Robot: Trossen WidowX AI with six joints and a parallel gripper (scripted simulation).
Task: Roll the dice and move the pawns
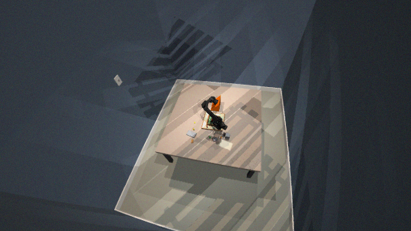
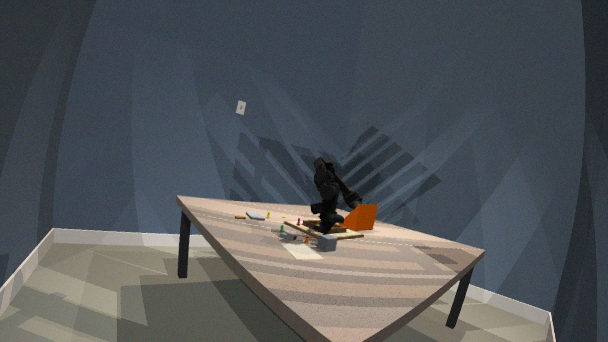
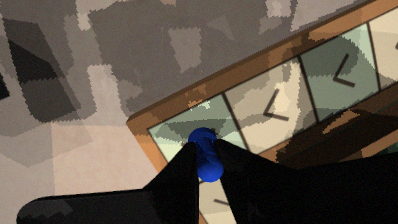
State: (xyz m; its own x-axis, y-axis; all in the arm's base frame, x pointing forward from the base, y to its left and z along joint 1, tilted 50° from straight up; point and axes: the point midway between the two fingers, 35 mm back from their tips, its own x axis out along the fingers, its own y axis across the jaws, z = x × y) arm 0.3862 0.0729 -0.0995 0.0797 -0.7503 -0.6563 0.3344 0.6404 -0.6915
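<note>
At the corner of the game board (image 1: 203, 129) (image 2: 361, 236) (image 3: 137, 131), my claw (image 1: 226, 127) (image 2: 325, 231) (image 3: 204, 149) is clamped on the blue pawn (image 3: 206, 155). The pawn seems to be on the pale green corner square, leaning a bit in the wrist view. On the left of that view, one black finger presses the pawn's side, and the other presses from the right.

I think my job now is to get the pawn ready to move. I should keep my squeeze steady and lift straight up, just enough to miss the board's raised edge. If I drag it, it could tip over.

Right of the corner come a cream square and a green square, both with arrows. Below the corner is another cream square, partly hidden by my claw. The arrows should tell me which way to go. I can't read the blue die here, so I must be sure of its number before I count squares. Then I should set the pawn down flat and let go gently.
</note>
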